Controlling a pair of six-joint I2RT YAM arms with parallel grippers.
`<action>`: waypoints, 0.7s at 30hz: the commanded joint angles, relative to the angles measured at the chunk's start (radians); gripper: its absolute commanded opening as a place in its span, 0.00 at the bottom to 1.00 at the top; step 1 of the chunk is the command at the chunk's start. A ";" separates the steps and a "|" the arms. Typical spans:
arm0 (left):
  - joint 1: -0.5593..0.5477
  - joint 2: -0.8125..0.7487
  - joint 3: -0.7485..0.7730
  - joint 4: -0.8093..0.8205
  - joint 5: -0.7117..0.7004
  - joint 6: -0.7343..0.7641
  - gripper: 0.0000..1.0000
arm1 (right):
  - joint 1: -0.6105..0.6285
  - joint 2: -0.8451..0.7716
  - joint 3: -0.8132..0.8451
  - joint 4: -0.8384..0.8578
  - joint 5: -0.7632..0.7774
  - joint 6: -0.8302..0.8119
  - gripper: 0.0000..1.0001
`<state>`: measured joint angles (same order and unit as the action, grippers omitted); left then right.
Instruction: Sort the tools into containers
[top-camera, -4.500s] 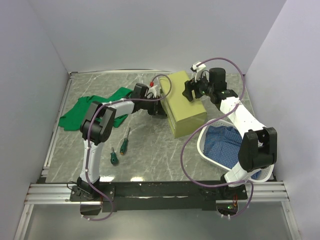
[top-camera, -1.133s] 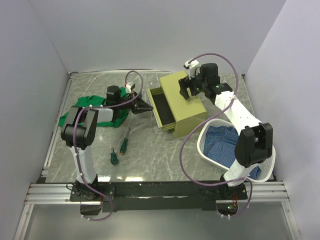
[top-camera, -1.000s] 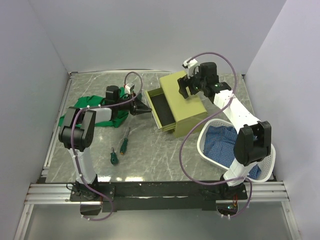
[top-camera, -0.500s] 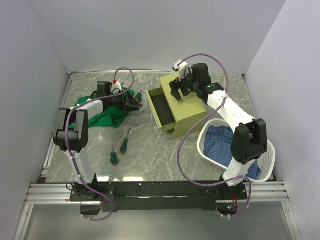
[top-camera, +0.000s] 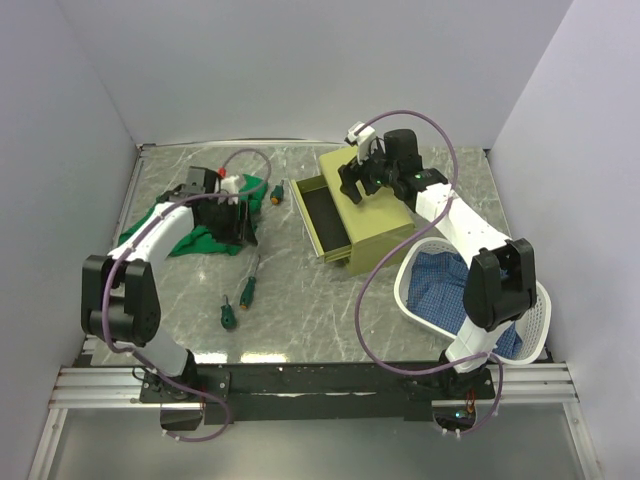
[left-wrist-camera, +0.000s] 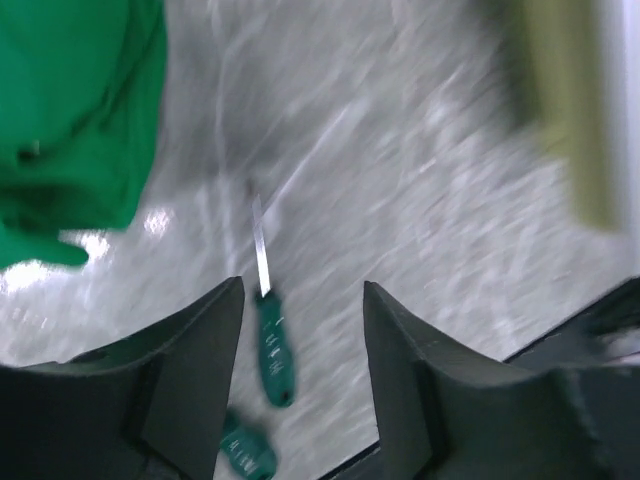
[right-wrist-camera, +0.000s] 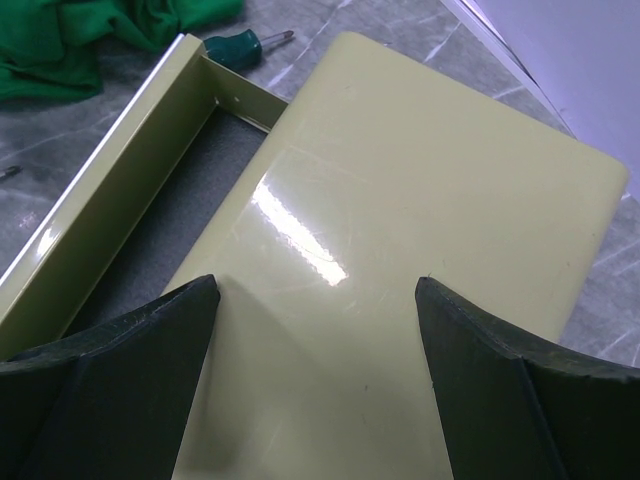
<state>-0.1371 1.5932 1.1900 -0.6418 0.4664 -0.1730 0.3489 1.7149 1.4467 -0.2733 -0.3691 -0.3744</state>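
Observation:
The olive-yellow chest (top-camera: 375, 215) stands at centre right with one drawer (top-camera: 325, 222) pulled out to the left, its dark inside bare. My right gripper (top-camera: 352, 185) hovers open over the chest's top (right-wrist-camera: 400, 230), holding nothing (right-wrist-camera: 315, 290). My left gripper (top-camera: 243, 232) points down at the table beside the green cloth, open and empty (left-wrist-camera: 303, 300). Below it lies a green-handled screwdriver (left-wrist-camera: 272, 345) (top-camera: 250, 285), with a second one (top-camera: 228, 315) (left-wrist-camera: 248, 452) nearer the arms. A third screwdriver (top-camera: 277, 192) (right-wrist-camera: 235, 45) lies by the drawer's far corner.
A green cloth (top-camera: 190, 225) is bunched at the left, under my left arm. A white basket (top-camera: 535, 330) holding blue fabric (top-camera: 450, 290) sits at the right, touching the chest's near corner. Grey walls close in the table.
The drawer has been pulled open. My left gripper has opened and swung from the drawer front back to the left, rising a little, to beside the green cloth. My right gripper has shifted slightly left.

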 joint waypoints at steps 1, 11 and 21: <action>-0.070 -0.012 -0.055 -0.114 -0.182 0.135 0.53 | -0.008 0.045 -0.060 -0.310 0.025 0.037 0.88; -0.210 -0.070 -0.167 -0.101 -0.341 0.204 0.58 | -0.007 0.064 -0.026 -0.314 0.019 0.029 0.88; -0.226 0.025 -0.179 -0.045 -0.253 0.221 0.56 | -0.008 0.040 -0.060 -0.305 0.030 0.012 0.89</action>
<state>-0.3511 1.5723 0.9829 -0.7223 0.1719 0.0216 0.3489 1.7126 1.4601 -0.3099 -0.3782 -0.3889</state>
